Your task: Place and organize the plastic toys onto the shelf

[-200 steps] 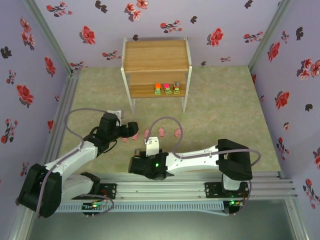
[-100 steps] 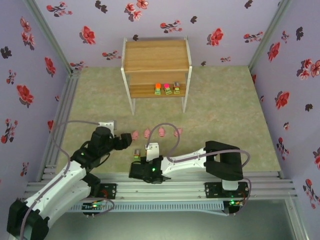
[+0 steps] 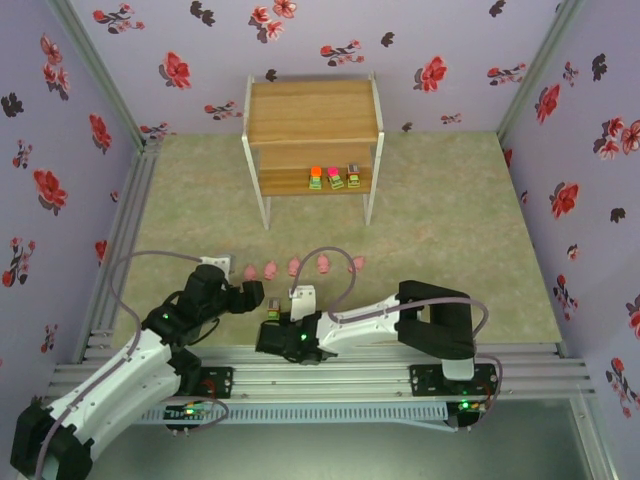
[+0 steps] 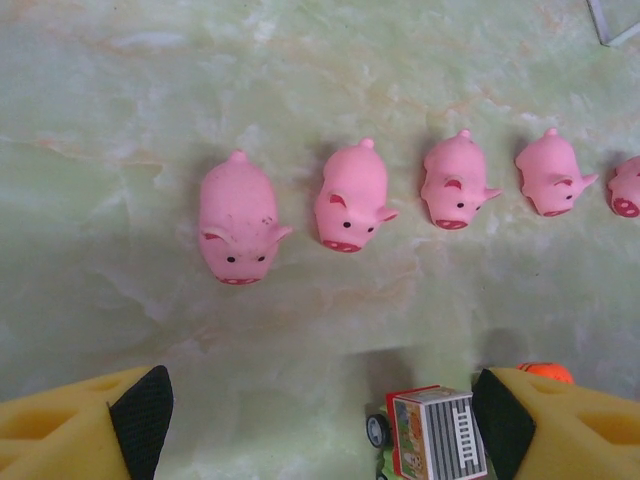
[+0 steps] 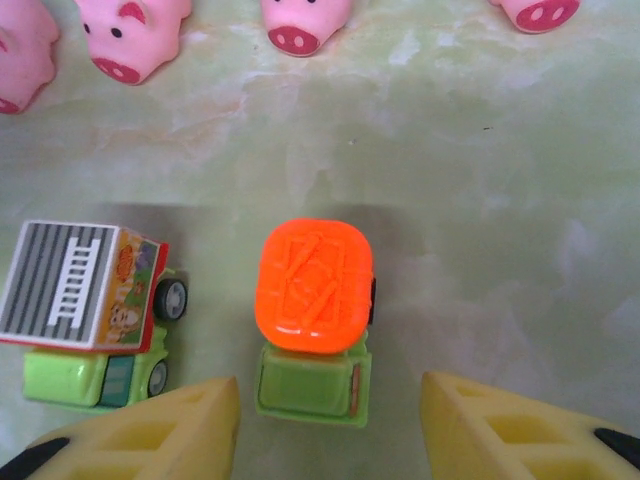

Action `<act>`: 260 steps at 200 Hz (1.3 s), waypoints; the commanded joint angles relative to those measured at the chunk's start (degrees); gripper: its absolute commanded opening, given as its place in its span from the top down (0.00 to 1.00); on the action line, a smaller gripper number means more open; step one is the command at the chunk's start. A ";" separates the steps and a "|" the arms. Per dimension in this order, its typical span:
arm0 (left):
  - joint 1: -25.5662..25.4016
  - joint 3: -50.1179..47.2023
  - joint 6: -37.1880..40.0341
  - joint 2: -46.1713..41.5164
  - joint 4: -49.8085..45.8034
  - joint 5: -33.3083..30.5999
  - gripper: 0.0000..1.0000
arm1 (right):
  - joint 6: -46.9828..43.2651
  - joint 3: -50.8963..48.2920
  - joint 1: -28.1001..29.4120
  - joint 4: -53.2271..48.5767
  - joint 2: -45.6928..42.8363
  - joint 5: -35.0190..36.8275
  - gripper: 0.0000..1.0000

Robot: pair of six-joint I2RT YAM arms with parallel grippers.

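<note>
- Since a second ago the left arm has drawn back toward its base and the right has come down. The left tool (image 4: 320, 425) has come off the pig row, so all 5 pigs (image 4: 352, 208) now lie in plain line on the tabletop (image 5: 480, 200).
- My right tool (image 5: 328, 405) stands partly spread, straddling the orange-topped block (image 5: 313, 285), with a gap on both sides and nothing pinched.
- The left tool is spread wide and empty, with the grey-topped block (image 4: 435, 435) just inside its right finger.
- I'd go lower and slightly forward, so the pads meet the green base rather than the rounded orange top, then close squarely.
- The grey-topped block sits just beside, so I'd watch that finger.
- The shelf (image 3: 313, 112) stands well apart. 3 blocks (image 3: 333, 179) already sit on its lower board, with bare board to their left.
</note>
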 commanded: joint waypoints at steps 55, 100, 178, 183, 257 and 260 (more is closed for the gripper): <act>-0.48 -0.44 -0.92 -0.58 -0.83 -0.56 0.17 | -1.65 2.23 -1.36 0.37 2.89 0.72 0.78; -0.58 -0.46 -0.92 -0.53 -0.84 -0.59 0.17 | -2.24 2.73 -1.32 -1.36 3.06 1.79 0.81; -0.53 -0.46 -0.88 -0.47 -0.72 -0.53 0.17 | -1.64 5.06 -3.16 -3.45 5.38 1.88 0.81; -0.60 -0.44 -0.91 -0.46 -0.75 -0.56 0.17 | -1.48 4.95 -3.23 -3.64 5.38 2.03 0.81; -0.58 -0.46 -0.79 -0.38 -0.59 -0.58 0.17 | -0.67 4.90 -4.01 -4.84 5.38 2.76 0.85; -0.59 -0.40 -0.81 -0.41 -0.57 -0.59 0.17 | -0.70 4.90 -4.02 -4.73 5.38 2.66 0.85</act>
